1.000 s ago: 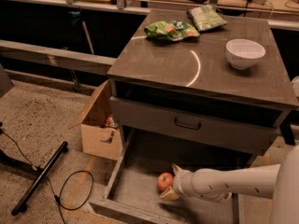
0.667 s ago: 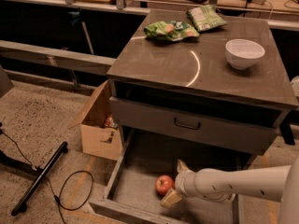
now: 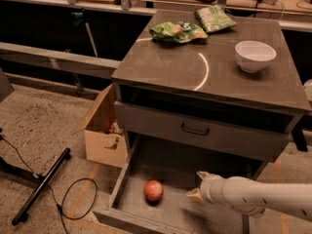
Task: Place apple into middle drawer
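Note:
The apple, red-orange and round, lies on the flat grey floor of the pulled-out middle drawer, towards its front left. My gripper, at the end of the white arm coming in from the right, is over the drawer floor to the right of the apple and apart from it. Its fingers are spread open and hold nothing.
Above the open drawer is a shut grey drawer front with a black handle. A white bowl and two green snack bags lie on the cabinet top. A cardboard box stands left of the cabinet. A black stand with cable lies on the floor.
The gripper has drawn back to the right. The apple now lies free on the drawer floor.

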Robot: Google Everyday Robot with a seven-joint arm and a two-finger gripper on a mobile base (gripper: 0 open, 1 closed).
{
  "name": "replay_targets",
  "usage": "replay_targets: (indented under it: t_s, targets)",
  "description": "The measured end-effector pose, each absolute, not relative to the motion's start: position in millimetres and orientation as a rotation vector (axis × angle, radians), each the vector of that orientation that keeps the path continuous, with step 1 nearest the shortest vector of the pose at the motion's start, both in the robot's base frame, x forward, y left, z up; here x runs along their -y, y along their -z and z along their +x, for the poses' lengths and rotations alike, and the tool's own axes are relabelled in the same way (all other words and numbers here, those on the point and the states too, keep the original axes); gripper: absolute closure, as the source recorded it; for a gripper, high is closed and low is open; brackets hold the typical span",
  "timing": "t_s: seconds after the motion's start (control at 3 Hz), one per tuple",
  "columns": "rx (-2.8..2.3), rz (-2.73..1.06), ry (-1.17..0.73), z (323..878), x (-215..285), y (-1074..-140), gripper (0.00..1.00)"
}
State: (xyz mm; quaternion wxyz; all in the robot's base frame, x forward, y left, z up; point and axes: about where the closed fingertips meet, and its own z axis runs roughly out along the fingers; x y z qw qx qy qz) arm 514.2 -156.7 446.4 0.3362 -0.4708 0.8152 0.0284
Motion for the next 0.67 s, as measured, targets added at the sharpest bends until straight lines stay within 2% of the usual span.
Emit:
replay_targets:
  t_s: [0.33,0.67]
  targets:
    - [-2.153,-1.248,-0.013,514.2,193.4,-472.3,0.65]
    - [-2.167,-1.258,-0.017,510.0,199.5,-473.5,0.88]
